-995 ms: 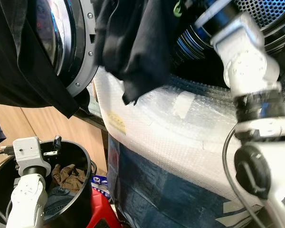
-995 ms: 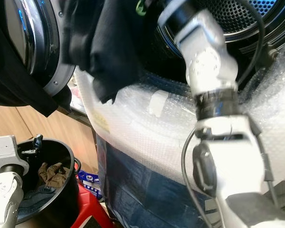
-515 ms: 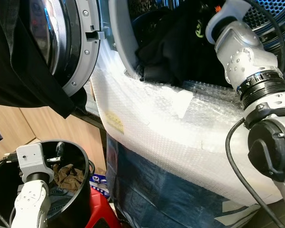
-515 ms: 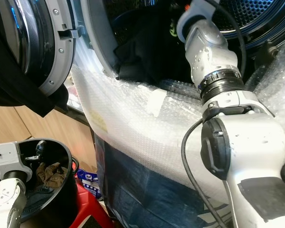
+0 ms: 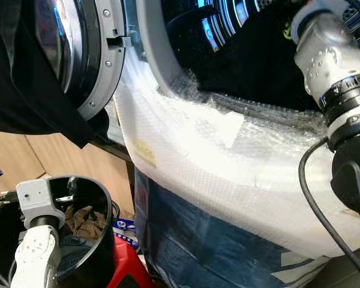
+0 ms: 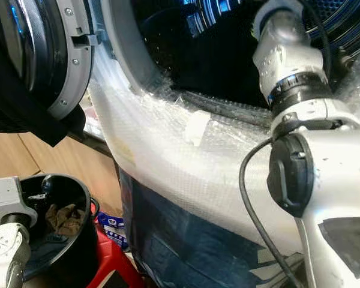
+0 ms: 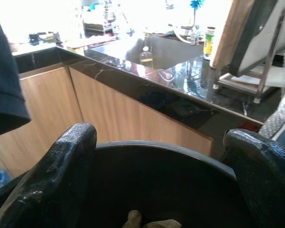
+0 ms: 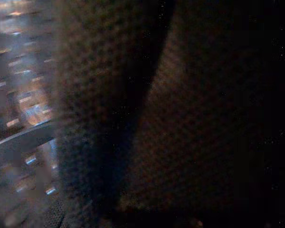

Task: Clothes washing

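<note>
Left gripper [image 7: 161, 156] apparently open, low.

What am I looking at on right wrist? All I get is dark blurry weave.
Observer: That is a black garment inside the washer drum. The right arm reaches in through the opening to it.
Operator: Left side doing anything?
Observer: The left gripper hangs open over the black bucket, holding nothing.
Operator: More laundry in the bucket?
Observer: Yes, a brown garment lies in it, with blue denim beside it.
</note>
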`<state>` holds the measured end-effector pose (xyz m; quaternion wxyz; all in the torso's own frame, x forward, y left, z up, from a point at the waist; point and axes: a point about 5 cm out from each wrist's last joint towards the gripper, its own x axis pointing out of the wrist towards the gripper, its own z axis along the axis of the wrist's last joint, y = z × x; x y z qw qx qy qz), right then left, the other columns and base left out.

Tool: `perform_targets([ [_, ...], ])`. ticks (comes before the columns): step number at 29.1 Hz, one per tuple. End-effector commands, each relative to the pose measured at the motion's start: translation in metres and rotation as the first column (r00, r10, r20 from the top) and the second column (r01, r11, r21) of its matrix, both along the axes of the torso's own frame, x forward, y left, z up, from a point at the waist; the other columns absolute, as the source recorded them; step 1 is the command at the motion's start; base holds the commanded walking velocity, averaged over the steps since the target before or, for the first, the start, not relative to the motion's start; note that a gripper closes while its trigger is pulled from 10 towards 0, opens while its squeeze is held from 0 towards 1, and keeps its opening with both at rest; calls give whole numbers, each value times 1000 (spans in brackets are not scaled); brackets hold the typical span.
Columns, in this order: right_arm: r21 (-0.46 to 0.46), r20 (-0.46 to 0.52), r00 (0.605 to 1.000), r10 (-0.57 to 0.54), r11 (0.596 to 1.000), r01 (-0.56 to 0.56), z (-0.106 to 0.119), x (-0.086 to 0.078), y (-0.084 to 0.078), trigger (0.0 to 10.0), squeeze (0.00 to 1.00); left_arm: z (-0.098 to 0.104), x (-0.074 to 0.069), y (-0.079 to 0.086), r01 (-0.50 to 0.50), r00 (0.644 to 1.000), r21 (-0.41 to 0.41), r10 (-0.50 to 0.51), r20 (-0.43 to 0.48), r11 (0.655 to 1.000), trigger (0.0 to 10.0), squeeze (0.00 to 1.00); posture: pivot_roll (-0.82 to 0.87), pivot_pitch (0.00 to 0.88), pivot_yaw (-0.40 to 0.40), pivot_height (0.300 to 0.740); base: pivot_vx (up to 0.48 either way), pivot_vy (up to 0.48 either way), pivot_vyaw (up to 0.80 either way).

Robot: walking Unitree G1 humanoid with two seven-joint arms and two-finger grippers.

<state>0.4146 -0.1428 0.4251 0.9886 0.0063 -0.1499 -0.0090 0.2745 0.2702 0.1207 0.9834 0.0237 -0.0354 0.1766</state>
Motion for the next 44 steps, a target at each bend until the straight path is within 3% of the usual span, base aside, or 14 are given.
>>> perform_targets([
  [1,-93,3,997,83,992,-82,6,-2,20,10000,0,-1,1,-2,8,1000,-12,-9,-14,1000,10000,0,87,0,-10,740,0,0,0],
  [5,-186,-58,995,86,978,-95,-14,3,35,10000,0,-6,-2,-12,35,999,-32,-36,-27,999,10000,0,92,0,-17,740,0,0,0],
  [6,-190,-71,993,90,976,-102,-18,4,36,10000,925,-6,-3,-13,37,999,-33,-38,-28,999,10000,0,92,0,-17,740,0,0,0],
  [7,-195,-79,992,99,974,-113,-21,4,37,10000,1000,-6,-3,-13,38,999,-34,-39,-28,999,10000,0,97,0,-23,740,0,0,0],
  [13,-204,-113,986,125,968,-146,-30,6,40,10000,1000,-9,-4,-14,61,997,-30,-63,-54,998,10000,0,93,0,-24,740,0,0,0],
  [21,-193,-150,986,69,976,-97,-35,8,31,10000,1000,-12,-8,-16,61,995,-35,-63,-73,998,10000,0,78,0,-32,740,0,0,0],
  [28,-181,-115,990,-80,982,59,-28,7,13,10000,1000,-15,-7,-21,79,993,-39,-83,-87,996,10000,0,80,0,-39,740,0,0,0],
  [44,-202,-176,983,-60,979,23,-46,11,18,10000,1000,-13,-4,-21,92,992,-36,-95,-81,995,10000,0,87,0,-31,740,0,0,0],
])
